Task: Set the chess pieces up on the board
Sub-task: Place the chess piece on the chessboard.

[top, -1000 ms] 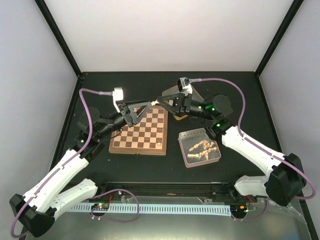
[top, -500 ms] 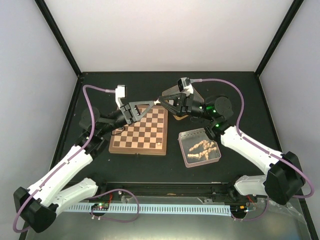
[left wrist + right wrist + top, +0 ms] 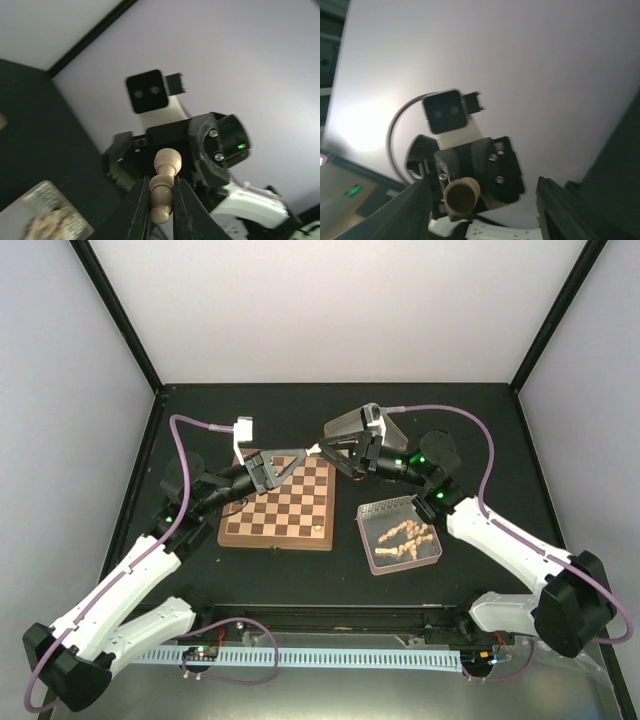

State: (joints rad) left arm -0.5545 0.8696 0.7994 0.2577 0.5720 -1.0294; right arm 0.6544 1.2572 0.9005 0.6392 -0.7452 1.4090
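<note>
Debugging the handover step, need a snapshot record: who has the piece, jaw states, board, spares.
stage: looks like a mid-air handover near the board's far right corner
left gripper: shut on a pale pawn, gripped below its head
right gripper: open, fingers wide on either side of the pawn's base, not touching it
board: flat on the table, below both grippers
spare pieces: loose heap in a clear box right of the board
</note>
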